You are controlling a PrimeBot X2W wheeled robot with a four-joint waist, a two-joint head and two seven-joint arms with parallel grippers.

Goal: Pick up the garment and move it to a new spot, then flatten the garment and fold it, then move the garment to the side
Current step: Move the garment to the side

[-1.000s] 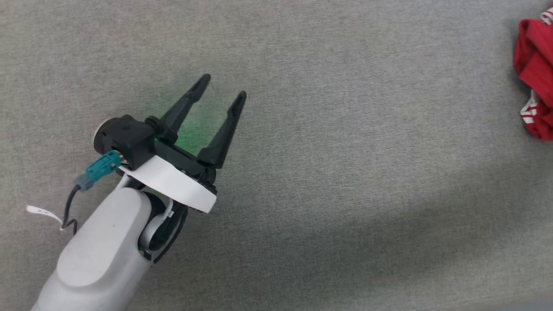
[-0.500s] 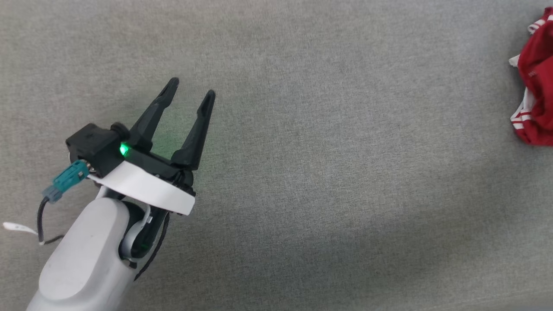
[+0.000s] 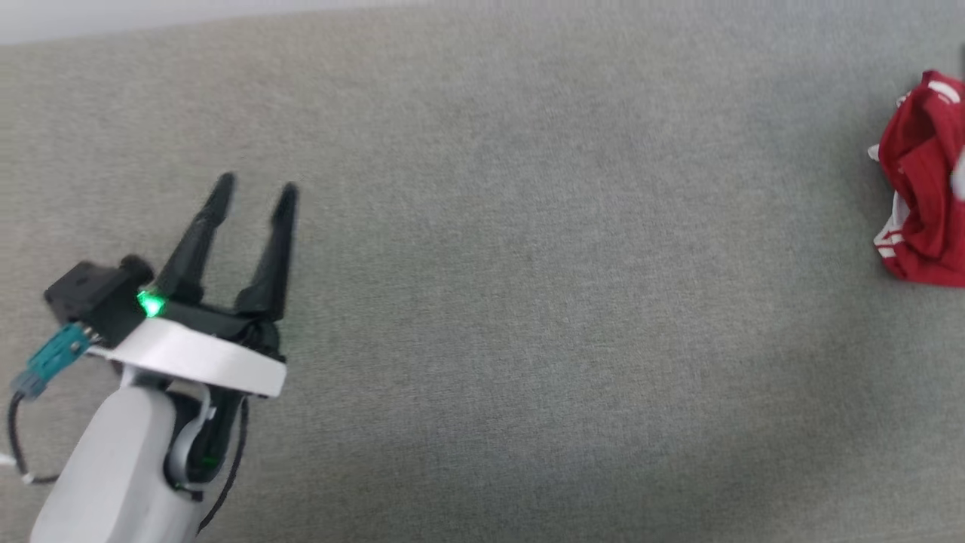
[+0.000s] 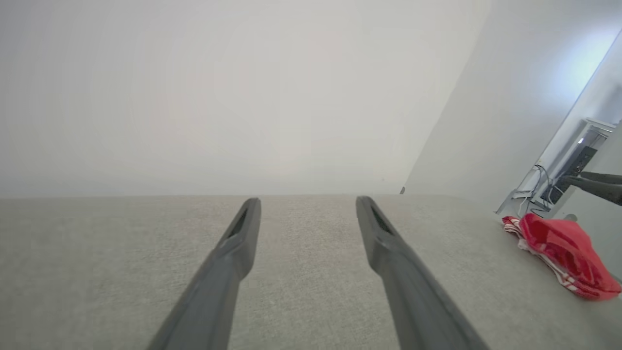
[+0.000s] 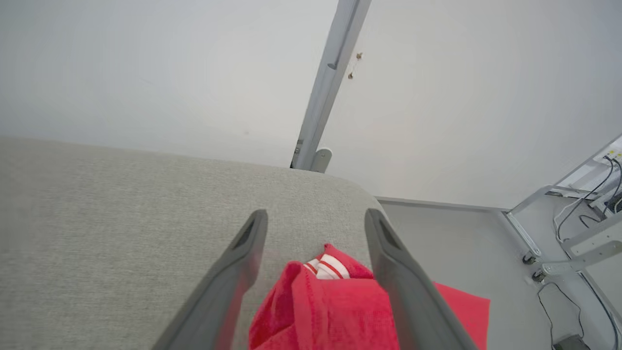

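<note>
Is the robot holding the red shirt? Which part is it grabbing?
Nothing is held. The left gripper and the right gripper are both open; the garment lies bunched and loose beneath the right one.

Bright, even light; head view motion-blurred; faint shadow, perhaps, low.

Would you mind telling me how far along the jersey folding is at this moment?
Done: little that shows; the red jersey lies bunched near the right edge of the grey surface. In hand: the right gripper hangs open over it, the left gripper open and empty. Left: flattening, folding, moving aside.
</note>
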